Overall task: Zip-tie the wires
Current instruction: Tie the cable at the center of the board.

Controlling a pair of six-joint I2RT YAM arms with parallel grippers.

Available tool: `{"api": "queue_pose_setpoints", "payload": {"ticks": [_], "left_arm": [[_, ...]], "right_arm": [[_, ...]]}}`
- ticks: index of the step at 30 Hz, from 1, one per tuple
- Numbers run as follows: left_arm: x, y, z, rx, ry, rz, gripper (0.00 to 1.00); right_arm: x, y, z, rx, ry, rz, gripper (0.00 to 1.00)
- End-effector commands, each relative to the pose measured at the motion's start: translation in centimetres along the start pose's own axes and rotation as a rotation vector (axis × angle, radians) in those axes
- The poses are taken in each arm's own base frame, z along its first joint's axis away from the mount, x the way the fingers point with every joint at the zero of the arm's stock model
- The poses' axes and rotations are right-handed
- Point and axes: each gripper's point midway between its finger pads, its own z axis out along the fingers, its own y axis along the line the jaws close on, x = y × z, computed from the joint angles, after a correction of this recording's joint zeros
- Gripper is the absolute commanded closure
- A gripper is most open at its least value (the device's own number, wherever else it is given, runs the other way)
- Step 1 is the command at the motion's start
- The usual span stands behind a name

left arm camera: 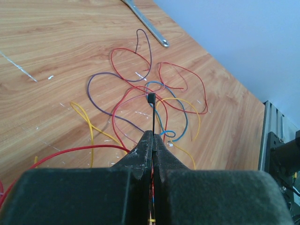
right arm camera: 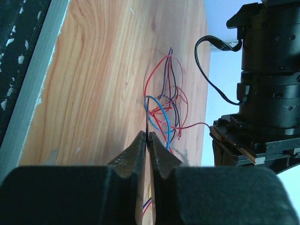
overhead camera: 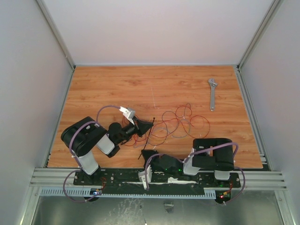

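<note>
Fingers (left arm camera: 138, 155) of the left gripper (left arm camera: 152, 136) are pressed together on the zip tie (left arm camera: 153, 117). The thin black strip rises straight out from between the tips and ends in its small square head. The right gripper (right arm camera: 148, 136) has its tips drawn in to a very narrow gap. In the right wrist view a thin dark strip is pinched there, and in the overhead view it lines up with the lower end of the same zip tie. The strip runs at a slant between the two grippers, over the near part of the bench (overhead camera: 117, 84), a little left of the middle of its near edge. Its head end is the farther one and its tail points toward the arm bases.

Just beyond the zip tie lie the wires (overhead camera: 180, 123), a loose tangle of red, dark red and purplish loops with some blue and yellow strands among them. They spread from the left gripper toward the right across the middle of the bench. A few strands pass under the left fingers. A silver wrench (overhead camera: 212, 93) lies well apart from the tangle near the far right corner, roughly parallel to the right edge, with its jaw end toward the far edge.
</note>
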Motion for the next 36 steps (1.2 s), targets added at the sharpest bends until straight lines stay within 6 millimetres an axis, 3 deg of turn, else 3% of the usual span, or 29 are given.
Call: {"api": "queue_pose_setpoints", "payload": {"ticks": [1, 7, 17, 27, 36], "left_arm": [[-6.8, -3.6, 0.4, 0.158, -0.269, 0.102, 1.00], [-6.9, -4.3, 0.3, 0.193, -0.269, 0.159, 1.00], [-7.7, -5.9, 0.3, 0.262, -0.293, 0.283, 1.00], [-9.4, -7.9, 0.5, 0.321, -0.363, 0.473, 1.00], [-9.7, -9.4, 0.1, 0.390, -0.380, 0.558, 1.00]], "right_arm": [[-0.9, -1.5, 0.3, 0.063, -0.022, 0.101, 0.98], [-1.9, -2.1, 0.4, 0.008, -0.065, 0.383, 1.00], [-1.8, -3.9, -1.9, -0.087, -0.164, 0.843, 1.00], [-0.7, -6.6, -4.7, -0.096, -0.288, 1.253, 1.00], [0.6, -8.3, -7.3, -0.025, -0.339, 1.496, 1.00]]}}
